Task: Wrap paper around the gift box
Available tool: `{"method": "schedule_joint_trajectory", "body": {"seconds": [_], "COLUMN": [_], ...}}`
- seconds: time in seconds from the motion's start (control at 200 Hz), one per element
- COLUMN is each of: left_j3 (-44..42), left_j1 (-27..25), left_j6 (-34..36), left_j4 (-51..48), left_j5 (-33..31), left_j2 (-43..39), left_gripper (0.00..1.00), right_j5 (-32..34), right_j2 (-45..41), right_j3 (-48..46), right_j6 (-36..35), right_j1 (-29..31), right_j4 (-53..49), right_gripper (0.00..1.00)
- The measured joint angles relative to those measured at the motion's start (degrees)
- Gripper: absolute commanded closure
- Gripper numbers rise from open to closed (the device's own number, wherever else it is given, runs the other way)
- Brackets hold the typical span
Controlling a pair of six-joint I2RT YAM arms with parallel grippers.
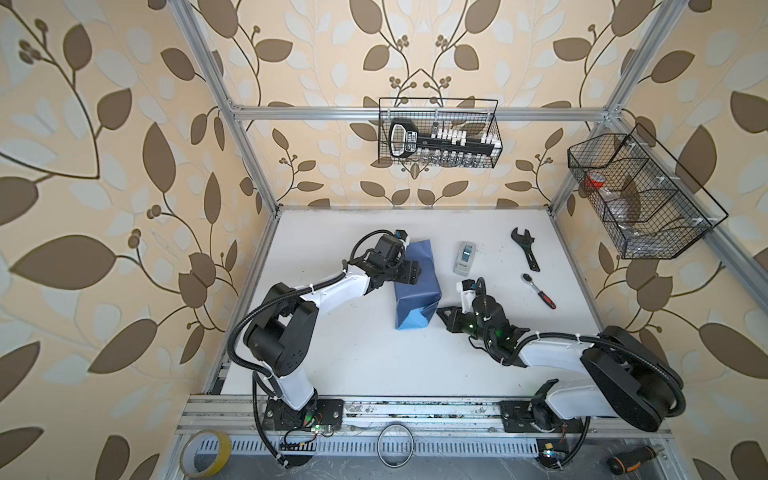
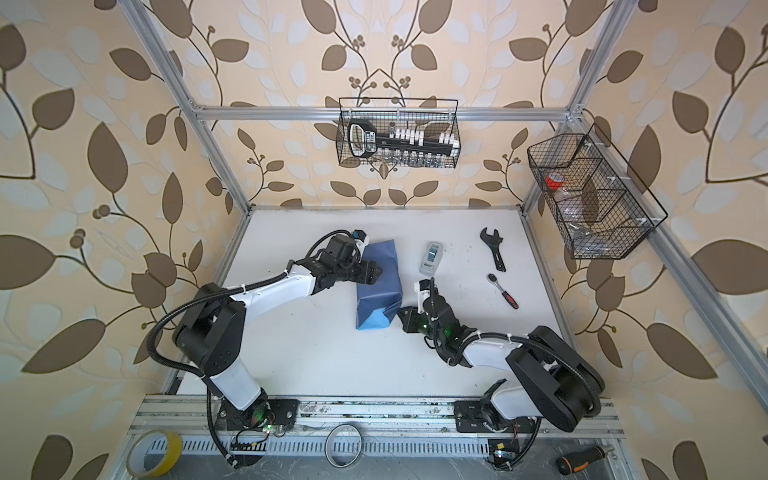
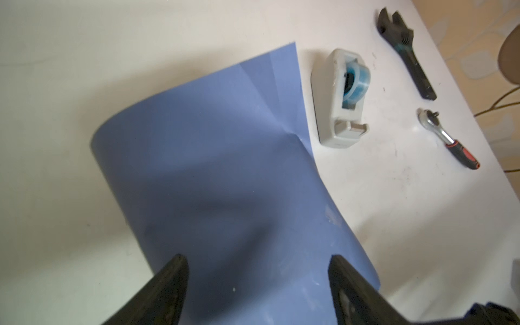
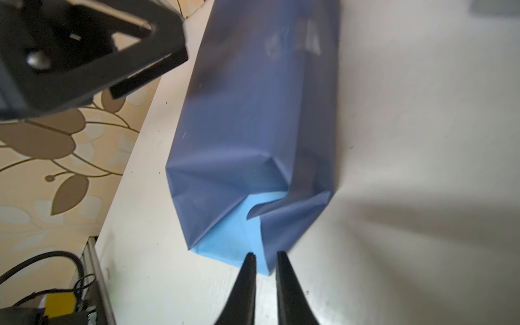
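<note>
white tabletop with folded blue paper; socket rail label illegible

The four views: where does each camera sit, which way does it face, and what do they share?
Top views: mounted high at the front, looking down on the table; both arms show whole, with the left gripper and right gripper at the paper.
Left wrist: looks along its own open fingers across the paper toward the tape dispenser and wrench.
Right wrist: looks past its own narrowly parted fingers at the paper's folded end; the left gripper shows too.
Shared: every view shows the paper; both top views nearly match.
</note>
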Motion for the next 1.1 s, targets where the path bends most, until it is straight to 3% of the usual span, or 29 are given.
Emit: {"method": "schedule_joint_trajectory", "body": {"seconds": [0.09,0.24,0.335,0.66,1.1], "left_j3": [-4.7,-14.9,-19.9,-28.4,-29.7], "left_j1": [0.2,2.3,3.6,3.6,-1.2], "left_j6": [-1.2,-4.5,-6.3,-8.9,-11.7], "left_j4": [0.0,-1.2,-3.2,-2.0,9.4], "left_j5": [-2.2,-3.5,-3.2,4.6,9.1], "left_j2": [-7.4,-20.7,-24.1,-19.0,-11.8], "left_gripper": [0.25,0.44,0.55,0.76,0.82], "right_j5": [-0.3,-0.7,-1.7,-6.1,-6.7], "right_j2": [-1.9,-0.1,3.5,14.9,15.1], "right_j3": [1.6,9.3,14.5,20.6,20.6], "right_j6": [-2.7,-5.5,-6.1,-5.0,-4.0], "right_j1": [-3.2,-5.7,-6.9,-7.4,-5.3], "right_j4": [-4.4,-10.3,-10.8,-10.0,-9.6], "right_gripper": [0.59,0.5,0.44,0.46,0.48]}}
